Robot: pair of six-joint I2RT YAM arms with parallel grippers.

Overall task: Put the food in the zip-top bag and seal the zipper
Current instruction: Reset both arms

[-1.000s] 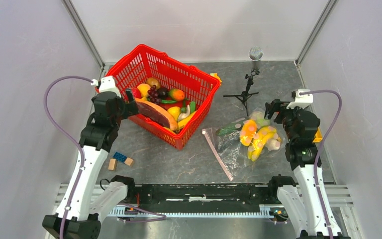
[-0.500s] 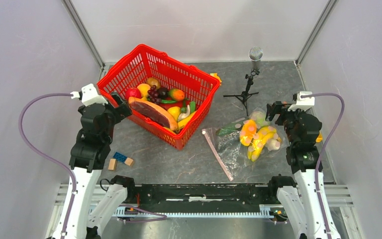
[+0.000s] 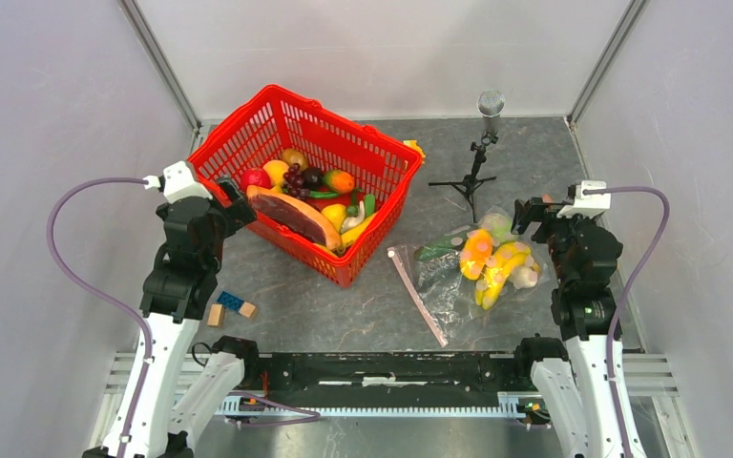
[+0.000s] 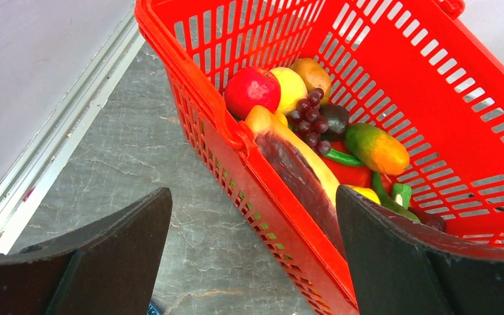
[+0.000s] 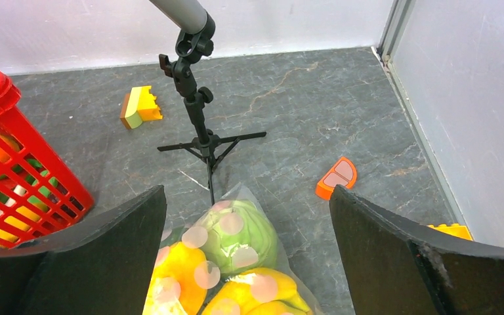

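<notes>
Jaws on both arms stand wide apart, gripping nothing. My left gripper (image 4: 252, 197) hangs over the near rim of the red basket (image 4: 433, 65); my right gripper (image 5: 249, 190) hovers above the zip-top bag (image 3: 444, 277), the food (image 3: 492, 262) inside it. Only the top view shows the zipper (image 3: 417, 296) along the bag's left edge; only the right wrist shows an orange piece (image 5: 336, 177) near the wall.

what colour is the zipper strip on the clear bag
The zipper strip is pale pink; the top view shows it best.
</notes>
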